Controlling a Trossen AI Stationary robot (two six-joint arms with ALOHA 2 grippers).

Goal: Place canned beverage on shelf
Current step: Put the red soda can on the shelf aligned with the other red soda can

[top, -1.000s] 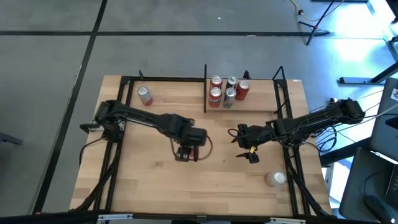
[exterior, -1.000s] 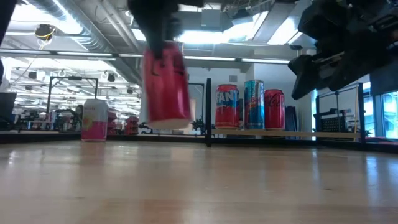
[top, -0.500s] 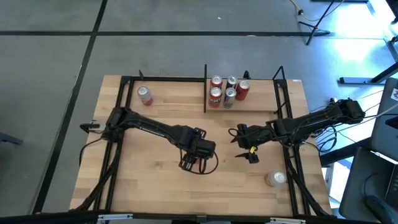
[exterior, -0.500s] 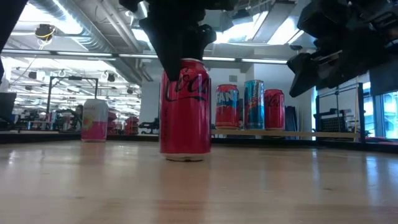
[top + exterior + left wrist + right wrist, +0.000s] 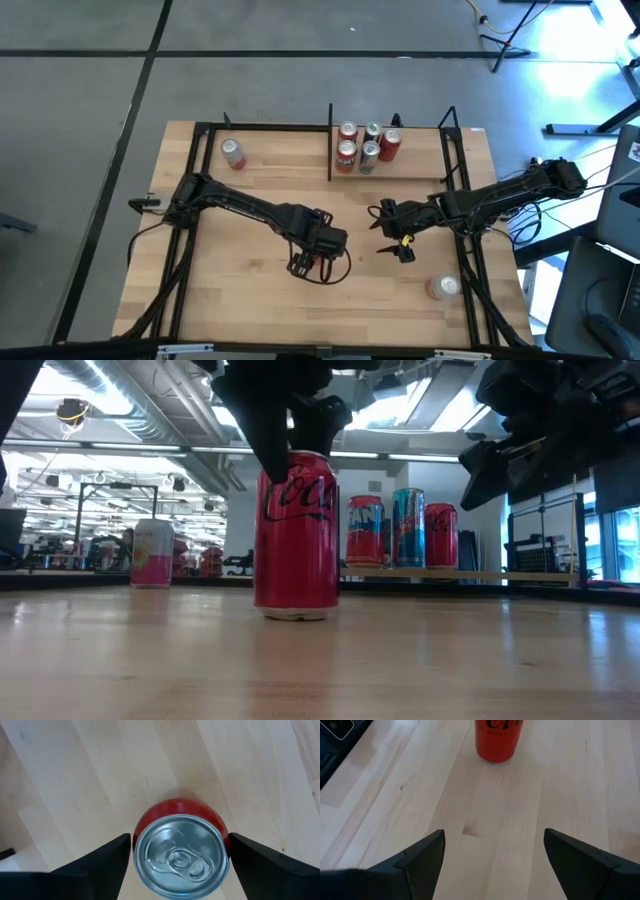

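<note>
A red can [image 5: 296, 540] stands upright on the tabletop, near the middle and toward the near edge. My left gripper [image 5: 308, 263] is above it, opening around its top end; the left wrist view looks down on the silver lid [image 5: 180, 857]. My right gripper [image 5: 395, 246] hovers open and empty to the can's right, and the can shows ahead of it in the right wrist view [image 5: 495, 740]. The shelf [image 5: 410, 170], a pale board between black uprights at the far right, bears several upright cans [image 5: 400, 528]. My left gripper has the red can's upper wall [image 5: 224, 827], just below the lid's rim, between its two fingers, one on each side. The fingers [image 5: 112, 852] come from above, pointing down. The can is upright, with its base [image 5: 296, 612] on the tabletop.
A pink and white can [image 5: 233, 153] stands at the far left, outside the shelf. Another can [image 5: 443, 288] stands upright at the near right. Black frame rails [image 5: 460, 190] run along the table's sides. Bare wood lies between the red can and the shelf.
My left gripper has gone toward the table's near right and down with the red can. The can was lifted clear a second ago. It now stands upright on the tabletop, with the gripper still around its top.
</note>
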